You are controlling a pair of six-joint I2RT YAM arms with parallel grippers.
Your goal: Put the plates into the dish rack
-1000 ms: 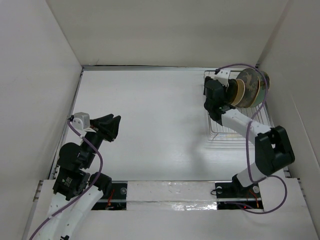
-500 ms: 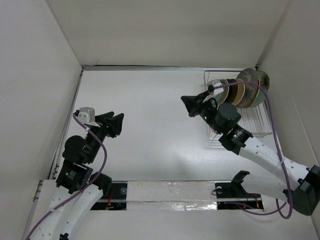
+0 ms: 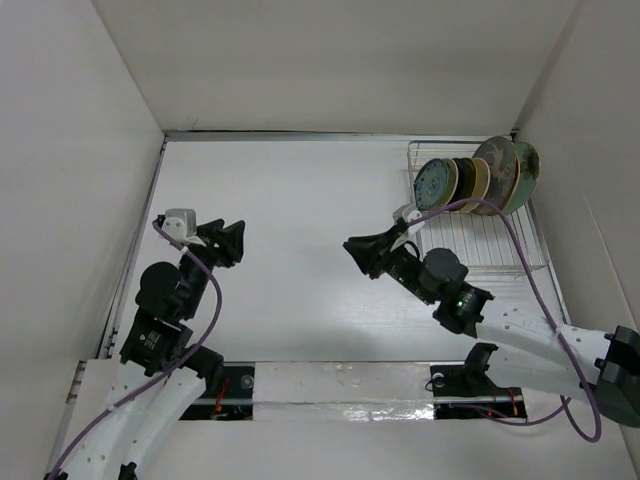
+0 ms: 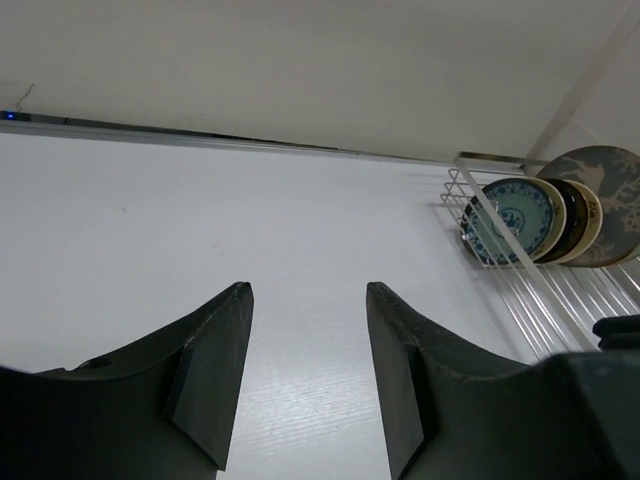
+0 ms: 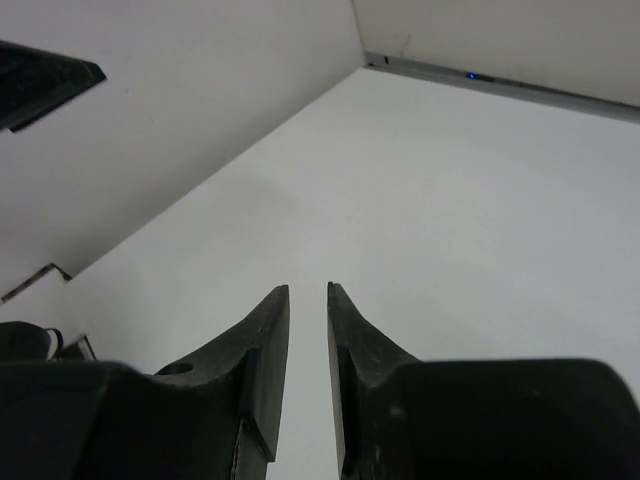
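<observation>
Several plates stand on edge in a row at the back of the dish rack (image 3: 490, 245) in the table's far right corner. The front one is blue-green patterned (image 3: 434, 184), with a grey deer plate (image 3: 497, 170) and a pale green one (image 3: 527, 170) behind it. In the left wrist view the blue-green plate (image 4: 508, 218) and the rack's wires (image 4: 575, 295) show at the right. My right gripper (image 3: 356, 256) (image 5: 308, 288) hovers over mid-table, left of the rack, jaws a narrow gap apart and empty. My left gripper (image 3: 236, 244) (image 4: 308, 290) is open and empty at the left.
White walls close in the table on the left, back and right. A metal strip (image 3: 340, 385) with both arm bases runs along the near edge. The rack's front half (image 3: 470, 262) holds no plates.
My right arm has pulled back from the rack to mid-table, leaving the blue-green plate standing at the front of the row. The left gripper has shifted slightly towards the back.
</observation>
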